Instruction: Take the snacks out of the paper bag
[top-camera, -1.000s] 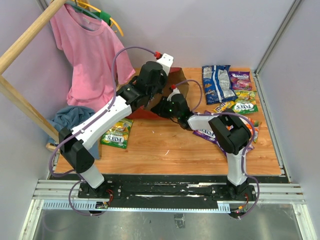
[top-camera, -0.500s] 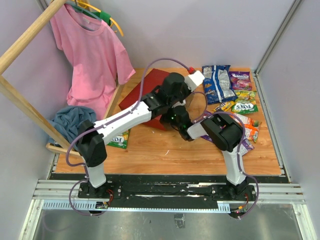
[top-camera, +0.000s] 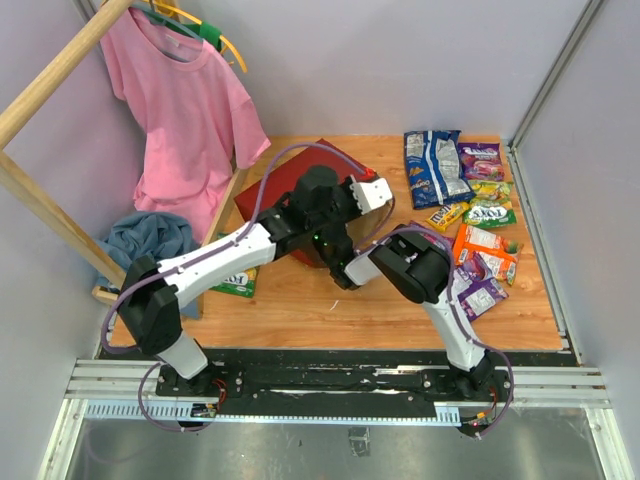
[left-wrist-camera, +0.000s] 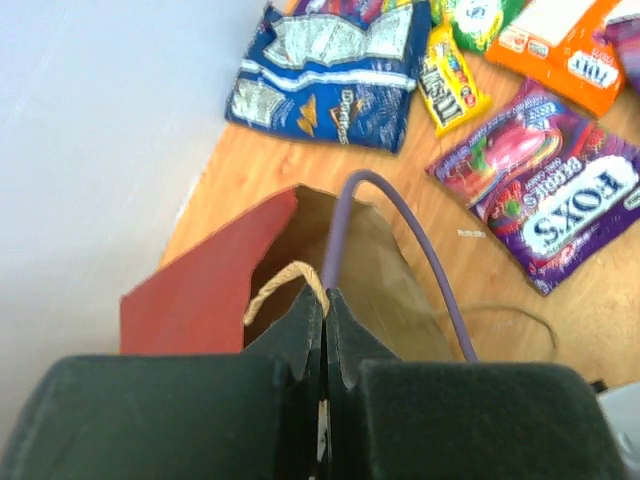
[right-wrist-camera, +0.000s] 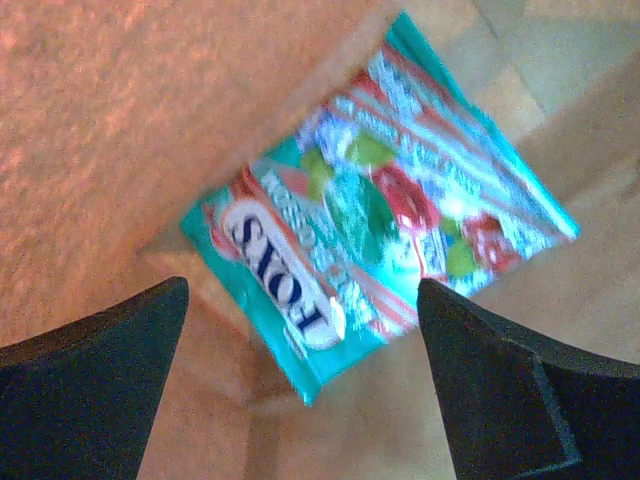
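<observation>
The red paper bag (top-camera: 285, 180) lies on the wooden table with its brown inside (left-wrist-camera: 385, 265) facing my left wrist camera. My left gripper (left-wrist-camera: 325, 300) is shut on the bag's twisted handle (left-wrist-camera: 285, 282). My right arm (top-camera: 410, 265) reaches into the bag, so its gripper is hidden in the top view. In the right wrist view my right gripper (right-wrist-camera: 305, 340) is open, just short of a teal snack packet (right-wrist-camera: 370, 210) inside the bag. Other snacks lie on the table to the right: a blue-white bag (top-camera: 432, 165), a yellow pack (top-camera: 448, 213), an orange one (top-camera: 480, 243) and a purple one (left-wrist-camera: 545, 190).
A green packet (top-camera: 235, 280) lies at the left under my left arm. A pink shirt (top-camera: 175, 100) hangs on a wooden rail (top-camera: 50, 80) at the back left, above a blue cloth heap (top-camera: 145, 235). Walls close in the table's back and right side.
My left wrist swung right and then back toward the middle, taking the bag's handle with it. The right arm's elbow moved left and nearer, deeper toward the bag.
</observation>
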